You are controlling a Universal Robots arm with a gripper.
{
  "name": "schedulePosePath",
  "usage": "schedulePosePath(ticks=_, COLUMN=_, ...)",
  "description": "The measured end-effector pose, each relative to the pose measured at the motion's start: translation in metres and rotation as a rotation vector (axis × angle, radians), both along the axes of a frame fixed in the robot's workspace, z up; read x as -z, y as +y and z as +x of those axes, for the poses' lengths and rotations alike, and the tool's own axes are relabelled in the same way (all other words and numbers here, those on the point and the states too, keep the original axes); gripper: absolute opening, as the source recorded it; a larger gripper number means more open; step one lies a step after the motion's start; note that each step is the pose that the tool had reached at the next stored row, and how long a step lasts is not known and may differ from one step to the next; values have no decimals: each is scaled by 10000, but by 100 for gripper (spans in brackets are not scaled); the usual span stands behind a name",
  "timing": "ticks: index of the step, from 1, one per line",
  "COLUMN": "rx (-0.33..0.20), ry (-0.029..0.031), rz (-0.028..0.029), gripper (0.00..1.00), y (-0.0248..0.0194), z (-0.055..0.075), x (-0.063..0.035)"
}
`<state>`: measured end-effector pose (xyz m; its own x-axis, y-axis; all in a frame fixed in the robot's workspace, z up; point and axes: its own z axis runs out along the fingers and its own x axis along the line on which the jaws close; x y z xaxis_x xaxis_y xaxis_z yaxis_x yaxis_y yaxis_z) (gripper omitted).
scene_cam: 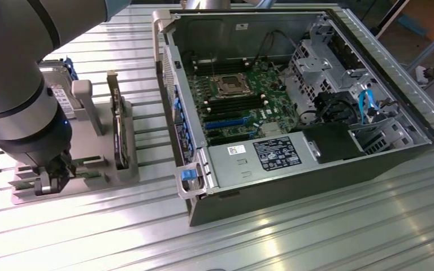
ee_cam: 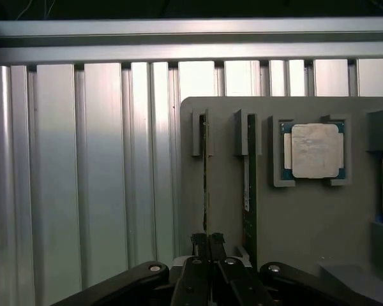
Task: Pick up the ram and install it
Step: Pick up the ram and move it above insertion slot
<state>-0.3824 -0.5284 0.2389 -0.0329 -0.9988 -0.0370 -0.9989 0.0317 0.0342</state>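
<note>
Down at lower left of exterior view, black two-finger claw sits low in grey slotted plastic holder. Wrist view: jaws pinched closed on edge of thin green ram stick standing in its slot, second green stick just beside. Looks like pick step, grip made, not lifted yet. Reckon lift calls for straight pull out of slot guides, no twisting

We find the holder on the bench, at the exterior view's left of the computer case. In it the ram stands on edge in our hand, the processor nearby.
</note>
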Motion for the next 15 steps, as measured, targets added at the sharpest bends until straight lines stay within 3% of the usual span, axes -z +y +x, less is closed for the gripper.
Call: schedulePosePath(ticks=15, rx=0, ry=0, rz=0, gripper=12, y=0, z=0, x=-209)
